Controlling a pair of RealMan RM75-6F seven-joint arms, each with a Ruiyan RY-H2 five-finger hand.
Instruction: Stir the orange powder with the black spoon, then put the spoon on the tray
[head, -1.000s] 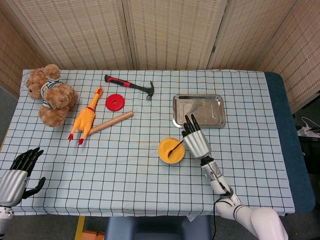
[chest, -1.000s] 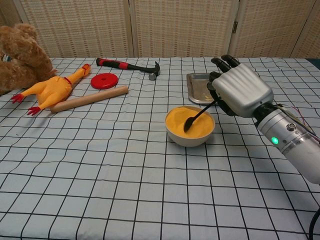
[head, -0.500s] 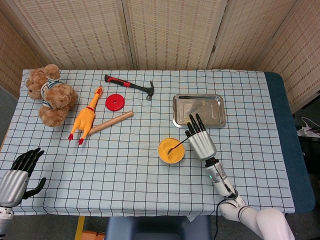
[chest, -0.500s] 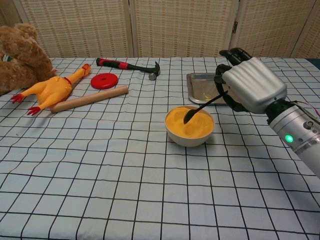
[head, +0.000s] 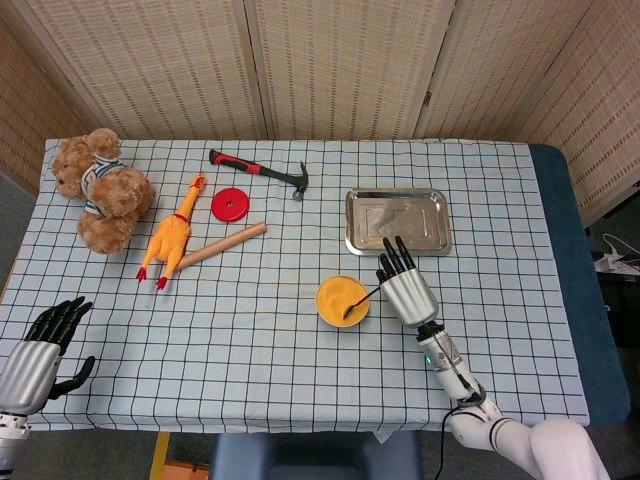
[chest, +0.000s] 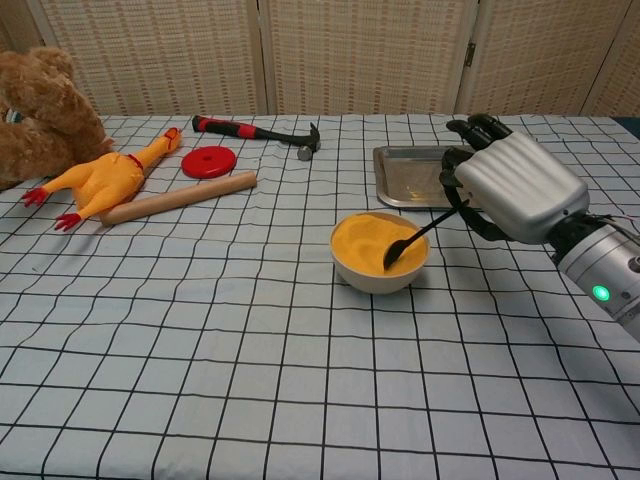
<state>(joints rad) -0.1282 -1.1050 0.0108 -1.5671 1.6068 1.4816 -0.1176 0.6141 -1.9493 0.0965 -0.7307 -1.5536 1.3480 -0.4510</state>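
We are stirring: right hand (chest: 515, 187) fingers clamp the spoon (chest: 420, 240) in the powder (chest: 372, 243); we keep stirring before we lift it toward the tray (chest: 405, 185) at 1 o'clock.

Folding woven-reed screen (head: 340, 65) stands behind the tabletop (head: 250, 330), beyond the robot hand. Tabletop wears a white black-grid cloth; dark blue edge (head: 575, 260) at right. Light even.

I count one white bowl of orange powder (head: 342, 301), one black plastic spoon (chest: 422, 236), one shiny steel tray (head: 398, 221) at the bowl's one o'clock, one red-and-black claw hammer (head: 258, 170), one flat red disc (head: 230, 205), one wooden rolling pin (head: 221, 244), one yellow rubber chicken (head: 170, 236), one brown plush teddy bear (head: 102, 190), and two robot hands: my left hand (head: 40, 354), my right hand (head: 404, 290).
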